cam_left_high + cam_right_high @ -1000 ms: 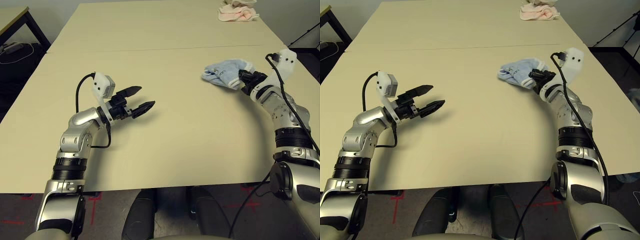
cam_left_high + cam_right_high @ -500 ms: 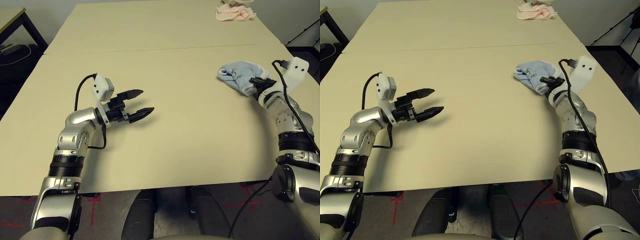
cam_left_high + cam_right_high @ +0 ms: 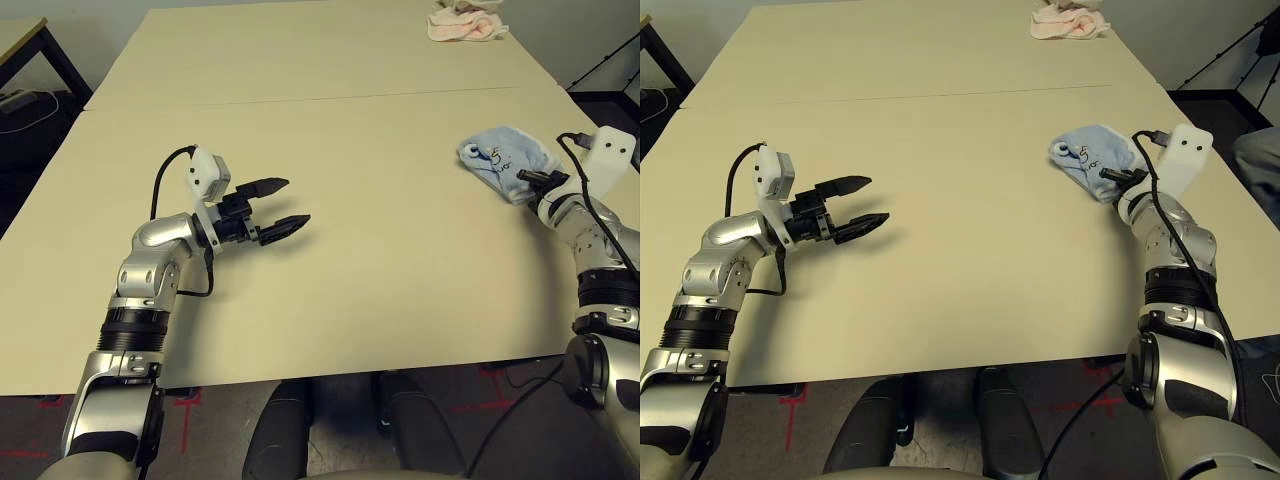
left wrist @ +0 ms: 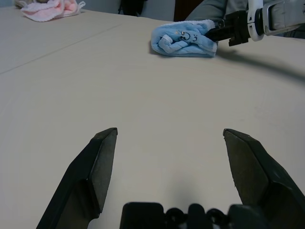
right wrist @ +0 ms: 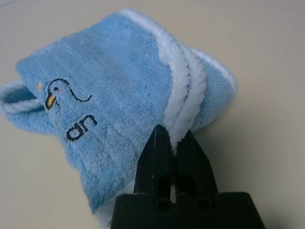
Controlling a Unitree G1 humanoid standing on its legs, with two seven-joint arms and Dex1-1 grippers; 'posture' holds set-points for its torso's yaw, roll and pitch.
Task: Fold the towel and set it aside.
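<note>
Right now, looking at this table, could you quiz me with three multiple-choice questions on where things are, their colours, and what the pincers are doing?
1. Where does the pink cloth lie?
A. far end of the table
B. under the left pincer
C. on the floor

2. What colour is the towel?
A. green
B. light blue
C. beige

3. How is the right pincer?
A. wide open
B. shut on the towel's white edging
C. resting on the pink cloth

Answers: 1 A, it sits at the far edge. 2 B, blue terry with a bird motif. 3 B, the wrist view shows its fingers pinching the edging; the left pincer hangs open.
</note>
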